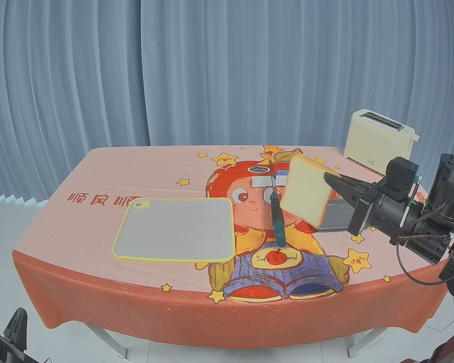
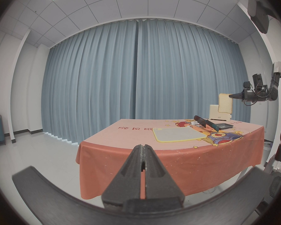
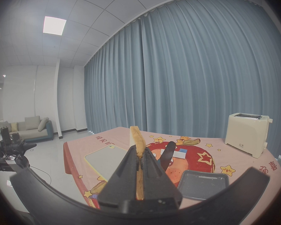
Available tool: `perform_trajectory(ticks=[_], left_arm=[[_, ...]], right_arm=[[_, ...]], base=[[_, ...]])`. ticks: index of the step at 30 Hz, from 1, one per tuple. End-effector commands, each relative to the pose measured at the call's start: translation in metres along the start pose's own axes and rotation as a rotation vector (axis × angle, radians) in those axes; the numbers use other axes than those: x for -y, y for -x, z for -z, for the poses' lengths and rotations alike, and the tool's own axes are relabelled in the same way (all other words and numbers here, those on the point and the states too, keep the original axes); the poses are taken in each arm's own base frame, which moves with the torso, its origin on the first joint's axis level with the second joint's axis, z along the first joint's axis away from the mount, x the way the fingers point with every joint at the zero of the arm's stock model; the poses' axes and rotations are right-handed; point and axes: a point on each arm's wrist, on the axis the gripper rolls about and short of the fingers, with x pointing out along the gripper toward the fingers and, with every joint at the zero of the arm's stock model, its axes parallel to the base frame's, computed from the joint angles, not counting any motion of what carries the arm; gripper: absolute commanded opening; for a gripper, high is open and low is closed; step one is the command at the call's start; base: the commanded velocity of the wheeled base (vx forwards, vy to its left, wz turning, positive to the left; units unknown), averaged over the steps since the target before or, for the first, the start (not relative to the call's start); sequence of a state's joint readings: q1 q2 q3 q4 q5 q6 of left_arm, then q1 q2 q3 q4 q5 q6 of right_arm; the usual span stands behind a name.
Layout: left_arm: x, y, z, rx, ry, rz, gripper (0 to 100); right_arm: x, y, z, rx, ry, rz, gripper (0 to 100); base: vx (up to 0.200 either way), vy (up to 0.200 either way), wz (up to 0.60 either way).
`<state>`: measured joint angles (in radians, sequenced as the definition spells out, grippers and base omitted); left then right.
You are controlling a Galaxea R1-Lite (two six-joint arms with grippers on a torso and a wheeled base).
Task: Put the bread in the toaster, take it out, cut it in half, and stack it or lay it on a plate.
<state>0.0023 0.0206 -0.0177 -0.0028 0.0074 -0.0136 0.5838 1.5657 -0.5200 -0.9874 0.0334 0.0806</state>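
Observation:
My right gripper (image 1: 333, 184) is shut on a slice of bread (image 1: 306, 189), holding it upright in the air above the dark grey plate (image 1: 338, 217) at the table's right. In the right wrist view the bread (image 3: 137, 141) stands edge-on between the fingers (image 3: 153, 172). The cream toaster (image 1: 379, 139) stands at the far right corner, slots empty. A knife (image 1: 276, 213) with a teal handle lies at mid-table. My left gripper (image 2: 142, 172) is shut and empty, held low off the table's near left corner, also seen in the head view (image 1: 15, 328).
A grey cutting board (image 1: 177, 229) with a yellow rim lies left of centre on the cartoon-printed orange tablecloth. Blue curtains hang behind the table. A sofa (image 3: 31, 127) stands far off in the room.

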Motion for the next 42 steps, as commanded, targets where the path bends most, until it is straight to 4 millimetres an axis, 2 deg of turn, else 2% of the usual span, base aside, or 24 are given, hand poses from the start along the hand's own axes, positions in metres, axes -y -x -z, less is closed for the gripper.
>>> perform_trajectory(ticks=[1, 23, 42], left_arm=[[0.000, -0.001, 0.005, -0.018, 0.000, -0.001, 0], [0.000, -0.001, 0.005, -0.018, -0.001, 0.000, 0], [0.000, -0.001, 0.005, -0.018, -0.006, 0.002, 0]], right_arm=[[-0.003, -0.001, 0.001, -0.004, -0.012, -0.011, 0], [-0.019, -0.002, 0.003, -0.012, -0.074, -0.074, 0], [-0.026, -0.002, 0.005, -0.023, -0.096, -0.103, 0]], base=[[0.000, 0.200, 0.00], [0.000, 0.200, 0.00], [0.000, 0.000, 0.00]])
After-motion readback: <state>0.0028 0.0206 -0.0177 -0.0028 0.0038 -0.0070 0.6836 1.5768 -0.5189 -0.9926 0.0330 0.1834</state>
